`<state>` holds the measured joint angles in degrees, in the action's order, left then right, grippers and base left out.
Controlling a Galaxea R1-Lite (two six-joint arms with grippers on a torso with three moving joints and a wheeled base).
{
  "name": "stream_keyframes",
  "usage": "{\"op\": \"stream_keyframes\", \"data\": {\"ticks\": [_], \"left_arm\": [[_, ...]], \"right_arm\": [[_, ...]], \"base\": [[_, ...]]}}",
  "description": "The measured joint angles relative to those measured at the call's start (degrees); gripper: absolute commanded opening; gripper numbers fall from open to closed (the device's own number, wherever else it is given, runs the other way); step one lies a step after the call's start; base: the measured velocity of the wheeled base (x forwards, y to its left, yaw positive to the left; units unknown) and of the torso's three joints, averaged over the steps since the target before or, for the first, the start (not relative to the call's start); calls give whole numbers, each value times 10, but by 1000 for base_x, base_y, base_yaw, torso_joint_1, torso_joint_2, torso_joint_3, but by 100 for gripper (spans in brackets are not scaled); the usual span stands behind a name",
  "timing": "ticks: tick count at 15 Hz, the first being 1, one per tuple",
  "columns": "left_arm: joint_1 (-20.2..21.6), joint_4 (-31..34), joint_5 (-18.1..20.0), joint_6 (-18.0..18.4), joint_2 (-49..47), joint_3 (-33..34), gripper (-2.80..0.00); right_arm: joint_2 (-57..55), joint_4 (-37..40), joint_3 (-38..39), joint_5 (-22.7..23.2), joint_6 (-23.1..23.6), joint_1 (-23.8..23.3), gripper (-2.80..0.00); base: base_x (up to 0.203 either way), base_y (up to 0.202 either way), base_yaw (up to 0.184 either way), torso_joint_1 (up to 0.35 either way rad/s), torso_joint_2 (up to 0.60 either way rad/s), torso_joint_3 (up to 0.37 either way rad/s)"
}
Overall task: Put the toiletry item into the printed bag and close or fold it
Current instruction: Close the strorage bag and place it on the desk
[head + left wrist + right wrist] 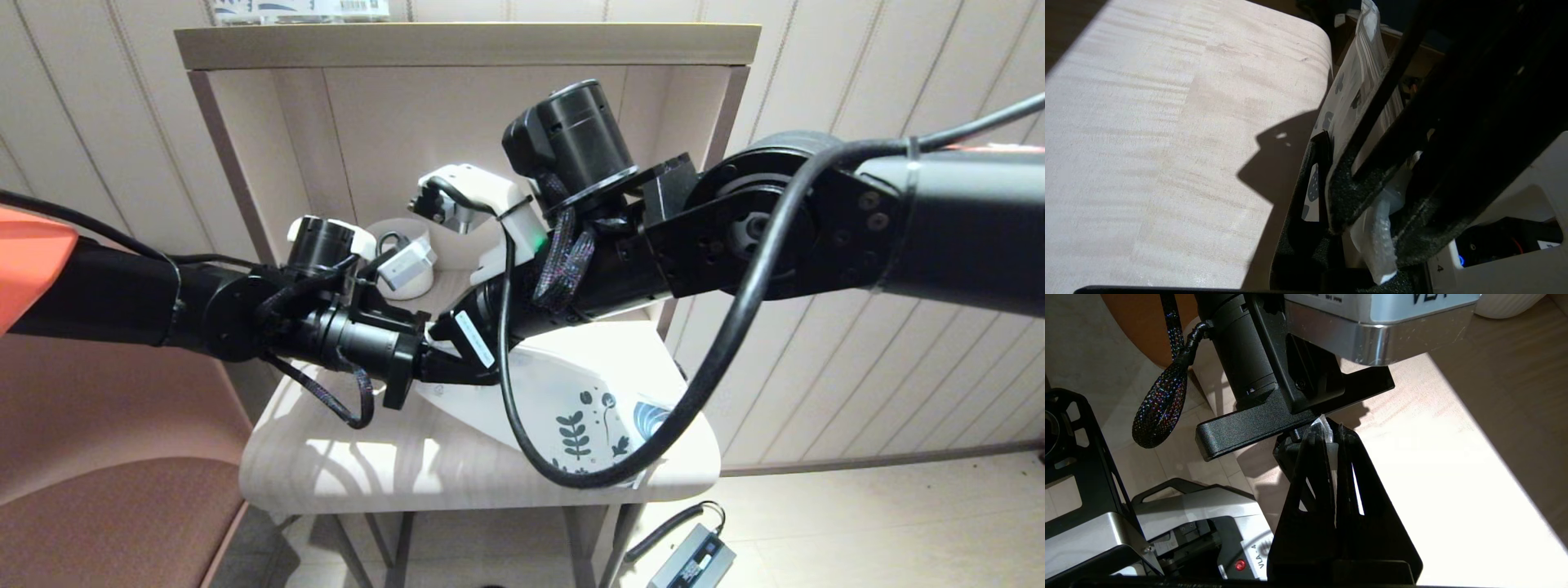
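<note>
The printed bag (588, 400), white with dark leaf and flower prints, lies on the small wooden table (326, 465) with its near-left edge lifted. My left gripper (482, 374) comes in from the left and is shut on that edge; in its wrist view the printed sheet (1347, 90) runs between the fingers of the left gripper (1327, 196). My right gripper (438, 336) reaches down from the right, tip to tip with the left. It is shut on a thin strip of the bag's plastic (1327, 430), which shows at the tips of the right gripper (1331, 435). No toiletry item is visible.
A white mug (408, 282) stands at the back of the table, under a shelf board (465, 41) that carries a printed box (294, 8). The right arm's cable (522, 408) loops over the bag. A power brick (694, 559) lies on the floor; a reddish seat (98, 490) is to the left.
</note>
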<state>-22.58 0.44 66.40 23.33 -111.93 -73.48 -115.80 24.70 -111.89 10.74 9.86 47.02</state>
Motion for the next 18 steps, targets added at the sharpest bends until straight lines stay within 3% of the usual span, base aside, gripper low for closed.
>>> {"op": "stream_keyframes", "data": {"ticks": [18], "left_arm": [[3, 2, 1, 15, 11, 12, -280]], "right_arm": [[35, 17, 45, 6, 0, -38, -280]], "base": [[0, 0, 0, 0, 0, 0]]}}
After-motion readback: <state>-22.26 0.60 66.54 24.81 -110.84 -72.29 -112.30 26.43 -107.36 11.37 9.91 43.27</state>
